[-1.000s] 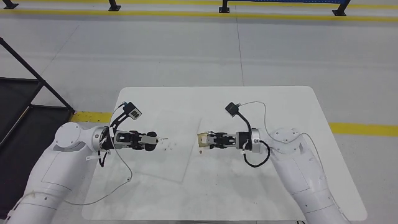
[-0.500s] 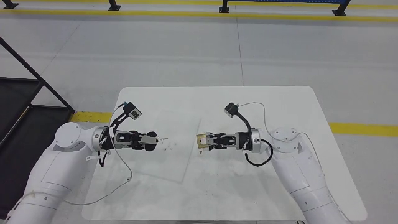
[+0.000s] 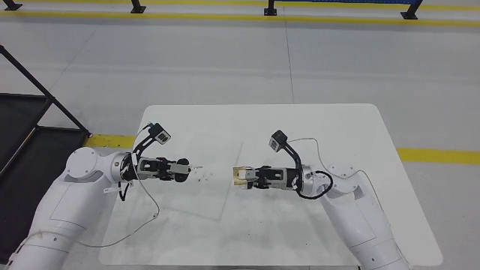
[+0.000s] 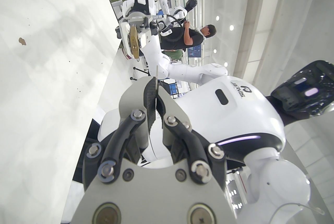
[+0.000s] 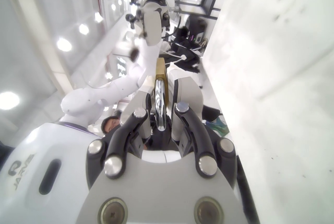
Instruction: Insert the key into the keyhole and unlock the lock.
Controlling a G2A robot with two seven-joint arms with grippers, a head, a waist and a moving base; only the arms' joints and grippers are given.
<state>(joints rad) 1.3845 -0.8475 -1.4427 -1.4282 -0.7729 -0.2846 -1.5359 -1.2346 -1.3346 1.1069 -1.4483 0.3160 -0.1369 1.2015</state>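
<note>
A brass padlock with a silver shackle is held above the table, my right gripper shut on it. In the left wrist view the lock faces my left arm from farther off. My left gripper is shut on a thin silver key, whose blade sticks out past the fingertips toward the lock. A gap of bare table separates the key tip from the lock. Both grippers hover level, pointing at each other across the table's middle.
The white table has small dark specks on it. A black rack stands off the table's left side. Blue barriers and yellow floor lines lie beyond the far edge.
My right gripper has carried the lock leftward and slightly nearer, closing part of the gap to the key. The left arm has stayed still.
</note>
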